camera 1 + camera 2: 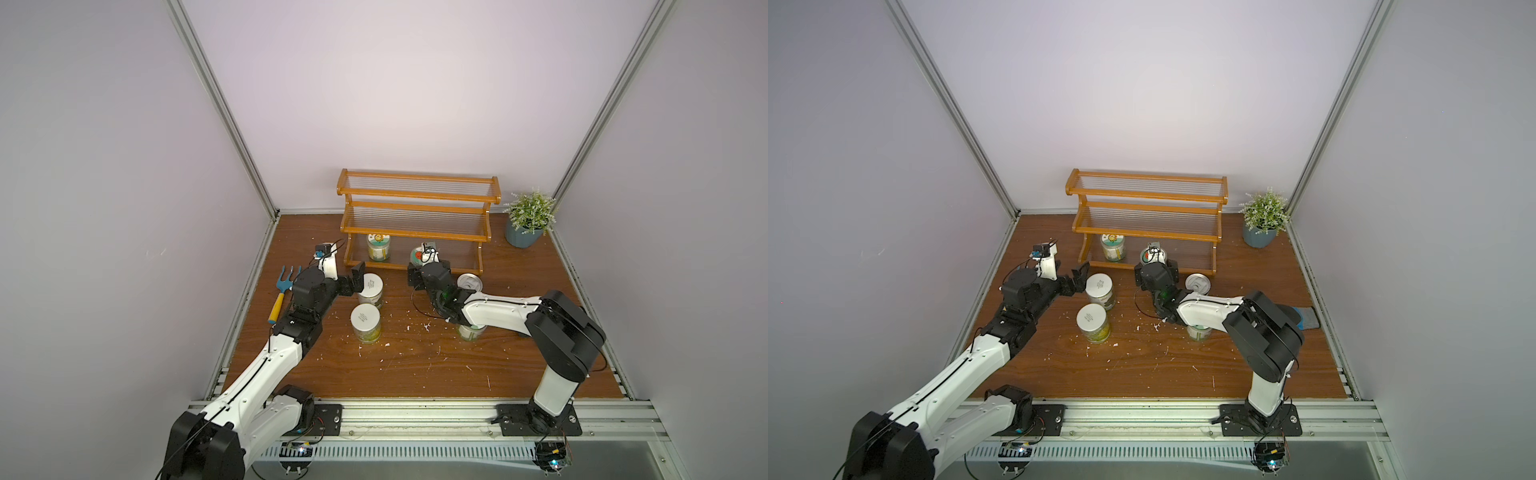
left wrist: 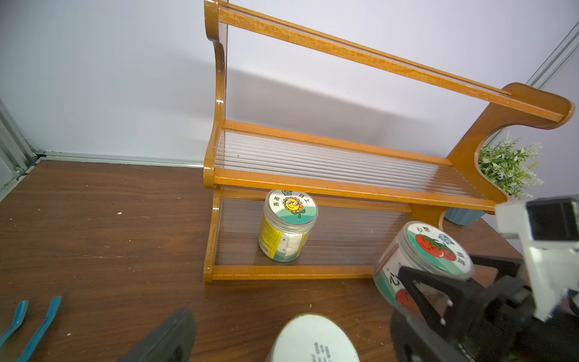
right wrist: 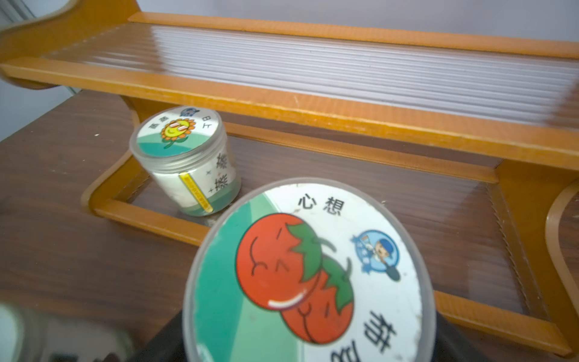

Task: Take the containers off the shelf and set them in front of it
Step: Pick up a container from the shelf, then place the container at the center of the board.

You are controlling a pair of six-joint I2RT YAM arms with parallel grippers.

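Note:
The shelf [image 1: 417,226] [image 1: 1148,224] stands at the back of the table. A sunflower-lidded jar [image 1: 378,246] [image 2: 287,225] [image 3: 185,163] stands upright on its bottom tier. My right gripper [image 1: 422,262] [image 3: 308,313] is shut on a tomato-lidded jar [image 1: 417,253] [image 2: 432,250], tilted at that tier's front edge. My left gripper [image 1: 356,280] [image 1: 1079,279] is open beside a white-lidded jar [image 1: 371,289] [image 2: 313,340] on the table. In front of the shelf also stand another white-lidded jar [image 1: 365,323], a silver-topped tin [image 1: 469,282] and a jar [image 1: 471,332] half hidden under the right arm.
A potted plant [image 1: 525,232] stands right of the shelf. A blue garden fork [image 1: 283,293] with a yellow handle lies by the left wall. A blue-grey object [image 1: 1308,318] lies behind the right arm. White crumbs dot the wooden table [image 1: 415,365].

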